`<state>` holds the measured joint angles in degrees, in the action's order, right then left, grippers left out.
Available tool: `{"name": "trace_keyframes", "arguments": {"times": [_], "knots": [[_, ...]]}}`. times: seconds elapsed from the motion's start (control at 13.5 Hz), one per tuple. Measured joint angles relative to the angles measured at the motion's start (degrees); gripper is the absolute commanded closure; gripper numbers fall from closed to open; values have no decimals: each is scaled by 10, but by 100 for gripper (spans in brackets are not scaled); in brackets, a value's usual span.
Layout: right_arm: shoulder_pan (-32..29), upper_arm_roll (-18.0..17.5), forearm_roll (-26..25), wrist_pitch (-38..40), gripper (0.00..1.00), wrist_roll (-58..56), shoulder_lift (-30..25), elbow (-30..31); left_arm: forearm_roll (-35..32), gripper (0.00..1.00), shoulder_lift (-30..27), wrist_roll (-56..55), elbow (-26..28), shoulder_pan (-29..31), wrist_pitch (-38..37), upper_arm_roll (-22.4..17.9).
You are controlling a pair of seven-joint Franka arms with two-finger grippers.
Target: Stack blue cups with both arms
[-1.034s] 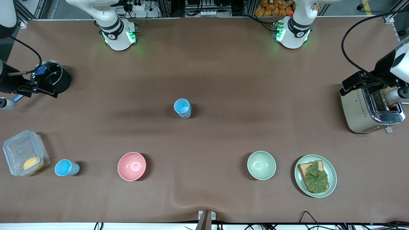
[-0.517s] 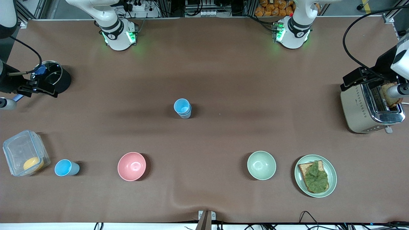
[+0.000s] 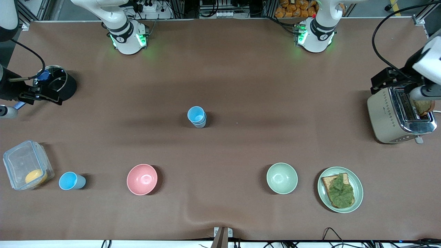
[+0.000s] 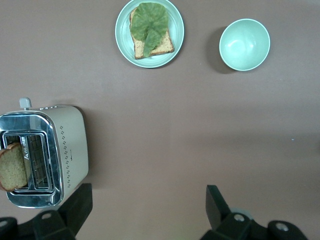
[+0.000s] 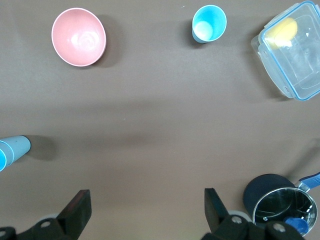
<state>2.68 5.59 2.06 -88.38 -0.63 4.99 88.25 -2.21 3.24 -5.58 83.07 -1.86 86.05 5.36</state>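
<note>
A: Risk first. We have both grippers high and wide open, holding nothing: left gripper (image 4: pixel 145 207) over the bare table by the toaster (image 3: pixel 399 115), right gripper (image 5: pixel 145 210) over the table near the dark pot (image 3: pixel 57 84). Long reach from there to either cup spot.

B: Agreed. We see the nested cup stack (image 3: pixel 197 117) mid-table and a lone blue cup (image 3: pixel 71 181) nearer the camera, between the clear food box (image 3: pixel 27 168) and the pink bowl (image 3: pixel 142 179). Light, tapered cups: an off-centre pinch likely tips one, or a skewed drop jams on the stack.

A: Count?

B: Stack looks like two cups, we can't confirm. One loose cup. Two bowls, pink and pale green bowl (image 3: pixel 281 178). One plate (image 3: pixel 356 198) of toast, one toaster, one pot, one box.
</note>
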Motion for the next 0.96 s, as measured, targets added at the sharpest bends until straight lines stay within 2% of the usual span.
{"name": "trace_keyframes", "arguments": {"times": [0.96], "knots": [[0, 0, 0, 1, 0, 0, 0, 0, 3, 0, 0, 0, 3, 7, 0, 3]]}}
